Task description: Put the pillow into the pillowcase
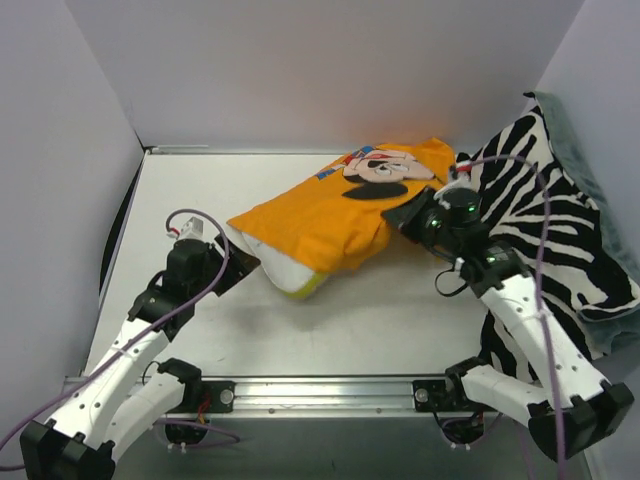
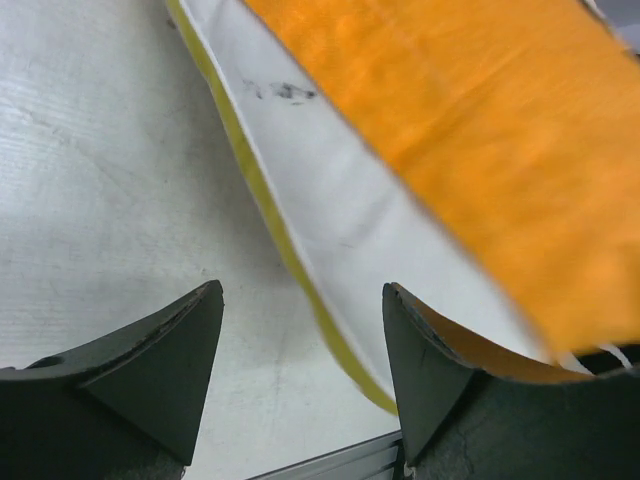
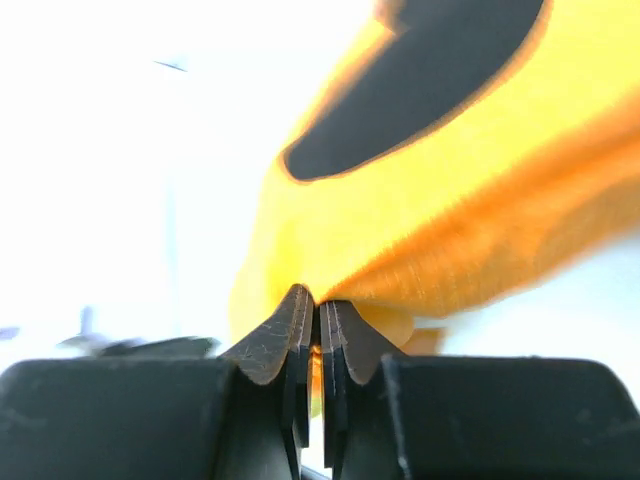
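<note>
Left gripper (image 2: 300,295): jaws spread, holding nothing. The pillow (image 2: 330,200), cream with yellow-green trim, lies just ahead, its bare edge running in between the fingers. Right gripper (image 3: 318,300): jaws pressed together, pinching a fold of the orange pillowcase (image 3: 400,230), which spreads ahead of them over most of the pillow. Zebra-striped fabric (image 1: 560,230) lies behind those jaws.

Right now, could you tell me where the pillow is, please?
In the top view the pillow lies mid-table, mostly inside the pillowcase; its white, yellow-trimmed corner pokes out of the case's near-left end, beside the open left gripper.
</note>
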`<act>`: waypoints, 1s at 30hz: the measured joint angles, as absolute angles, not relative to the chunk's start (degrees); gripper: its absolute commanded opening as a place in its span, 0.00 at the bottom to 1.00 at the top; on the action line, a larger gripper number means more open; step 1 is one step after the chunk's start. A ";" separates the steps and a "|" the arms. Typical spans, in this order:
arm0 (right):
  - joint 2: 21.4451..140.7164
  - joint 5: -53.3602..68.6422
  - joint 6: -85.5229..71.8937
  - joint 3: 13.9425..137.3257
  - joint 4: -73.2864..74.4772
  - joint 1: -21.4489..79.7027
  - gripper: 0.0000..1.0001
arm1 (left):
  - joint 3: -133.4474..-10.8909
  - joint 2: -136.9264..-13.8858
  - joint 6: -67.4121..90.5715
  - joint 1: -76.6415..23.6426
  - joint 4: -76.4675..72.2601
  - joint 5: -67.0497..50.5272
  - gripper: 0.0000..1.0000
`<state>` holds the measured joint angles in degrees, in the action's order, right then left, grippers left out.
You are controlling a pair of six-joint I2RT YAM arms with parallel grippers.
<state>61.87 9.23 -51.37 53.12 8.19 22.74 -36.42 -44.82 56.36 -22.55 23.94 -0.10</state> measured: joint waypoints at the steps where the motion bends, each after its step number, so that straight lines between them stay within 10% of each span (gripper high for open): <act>1: 59.42 9.17 -50.54 59.07 10.50 23.11 0.00 | -37.52 -45.15 55.42 -22.50 24.62 -0.38 0.72; 12: 62.76 9.37 -42.72 100.12 28.88 23.77 0.00 | -47.79 -46.30 50.04 -22.39 26.20 -4.69 0.68; 19: 95.04 10.00 -38.41 108.22 31.99 29.28 0.00 | -40.82 -44.97 54.35 -22.33 25.91 -6.92 0.73; 24: 120.20 10.79 -38.11 116.55 31.86 33.95 0.58 | -35.62 -37.41 58.63 -21.15 27.86 -5.69 0.75; 30: 121.23 9.87 -34.94 116.36 35.64 39.83 0.53 | -35.40 -34.63 59.75 -18.83 28.58 -5.10 0.77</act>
<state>121.23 9.87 -34.94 116.36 35.64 39.83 -35.40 -34.63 59.75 -18.83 28.58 -5.10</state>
